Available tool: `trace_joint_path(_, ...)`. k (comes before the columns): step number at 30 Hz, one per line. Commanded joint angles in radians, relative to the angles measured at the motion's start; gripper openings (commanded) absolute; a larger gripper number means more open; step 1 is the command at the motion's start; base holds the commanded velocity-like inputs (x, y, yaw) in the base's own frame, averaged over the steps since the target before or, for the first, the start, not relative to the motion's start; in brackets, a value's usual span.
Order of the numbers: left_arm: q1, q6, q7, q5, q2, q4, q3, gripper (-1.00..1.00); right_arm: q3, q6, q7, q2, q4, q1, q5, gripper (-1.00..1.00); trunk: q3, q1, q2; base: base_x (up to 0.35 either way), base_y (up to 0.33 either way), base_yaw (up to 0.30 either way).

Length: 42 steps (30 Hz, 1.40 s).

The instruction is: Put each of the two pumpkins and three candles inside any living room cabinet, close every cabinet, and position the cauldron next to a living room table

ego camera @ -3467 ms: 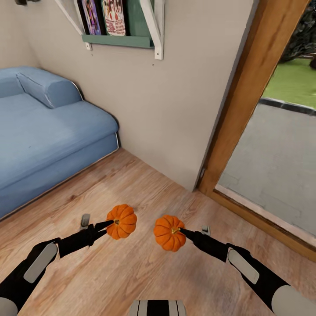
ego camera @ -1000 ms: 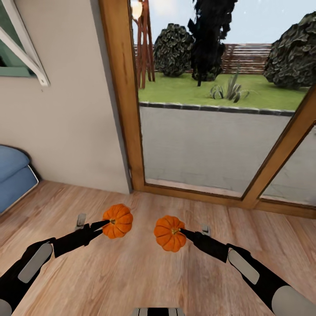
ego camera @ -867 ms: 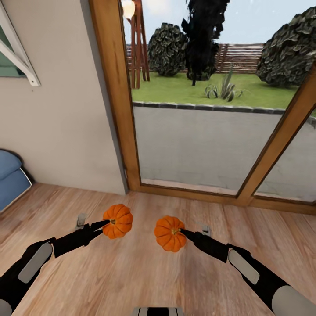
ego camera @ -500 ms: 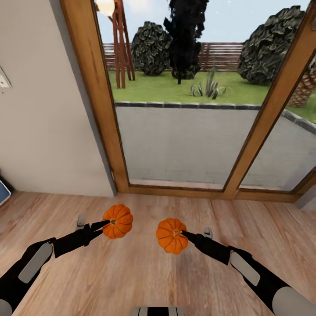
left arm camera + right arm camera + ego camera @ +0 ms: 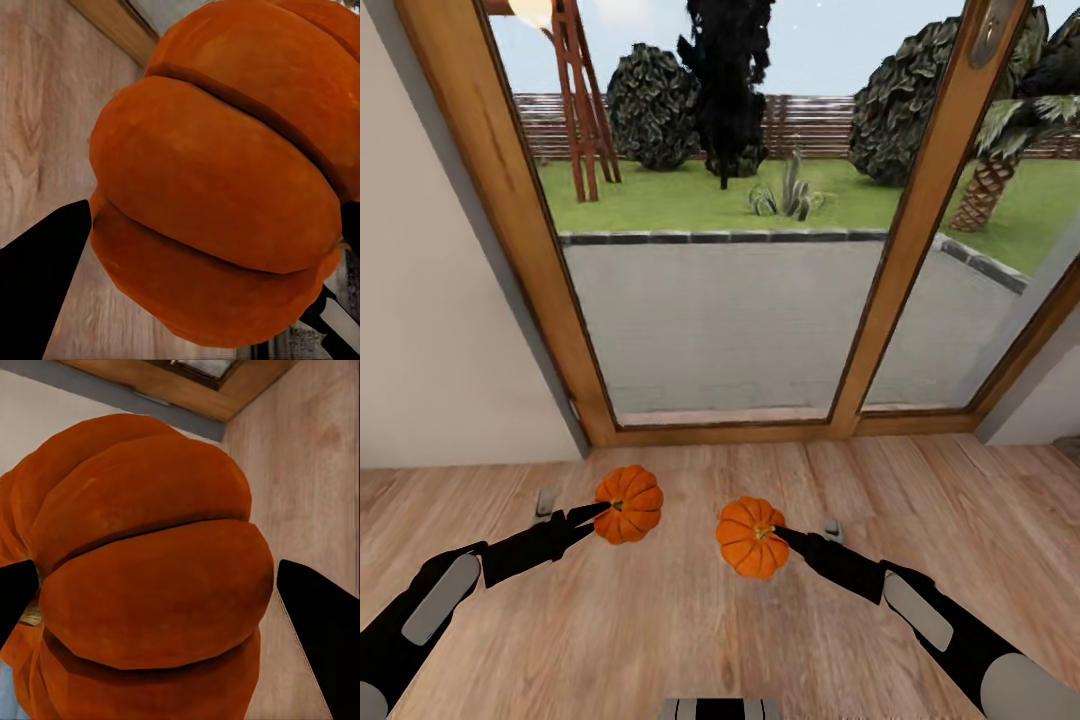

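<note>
Wood-plank floor [image 5: 690, 620] filled the lower half of the head view, warm light-brown boards running toward the glazing, bare apart from the robot's own arms above it. A plain pale wall [image 5: 430, 330] rose on the left and met the floor at a straight line. Beside it stood a large glazed door [image 5: 720, 300] in a thick honey-coloured wood frame, one upright mullion [image 5: 905, 230] dividing two panes; a metal handle plate [image 5: 988, 30] sat high on that mullion. A grey wall edge closed the far right corner.

Through the glass: a grey paved terrace [image 5: 730, 320], then lawn [image 5: 690, 195], dark rounded shrubs, one near-black tree, a palm trunk at right, a slatted fence behind, and a reddish timber tower at left.

Left gripper [image 5: 600, 512] was clamped on the left pumpkin [image 5: 628, 504], fingertips pinching it at its near side, held in the air above the floor in front of the door sill. In the left wrist view that pumpkin [image 5: 225, 180] bulged between two black fingers [image 5: 41, 277].

Right gripper [image 5: 778, 533] was likewise clenched on the right pumpkin [image 5: 751, 537], carried slightly lower in the head view and well clear of the other one. In the right wrist view its orange ribs [image 5: 150, 577] sat between the dark fingers [image 5: 322, 637].
</note>
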Motion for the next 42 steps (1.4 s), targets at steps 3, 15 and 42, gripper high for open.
trace_joint_path(3, 0.000, 0.010, 0.000, 0.017, 0.001, -0.001, -0.001, -1.00, 0.003, 0.008, 0.001, -0.001, 0.000, -0.001, -0.015, -1.00, -0.001, 0.000, 0.000, 0.000, 0.000, -0.275)
trace_joint_path(15, 0.000, 0.010, 0.000, 0.017, 0.001, -0.002, -0.001, -1.00, 0.003, 0.007, 0.000, -0.001, 0.002, -0.002, -0.015, -1.00, -0.001, 0.000, 0.000, 0.000, 0.000, -0.277)
trace_joint_path(42, 0.000, 0.010, 0.000, 0.017, 0.001, -0.002, -0.001, -1.00, -0.004, 0.010, 0.014, 0.002, 0.077, -0.002, -0.017, -1.00, 0.014, -0.002, 0.001, 0.000, 0.000, -0.278)
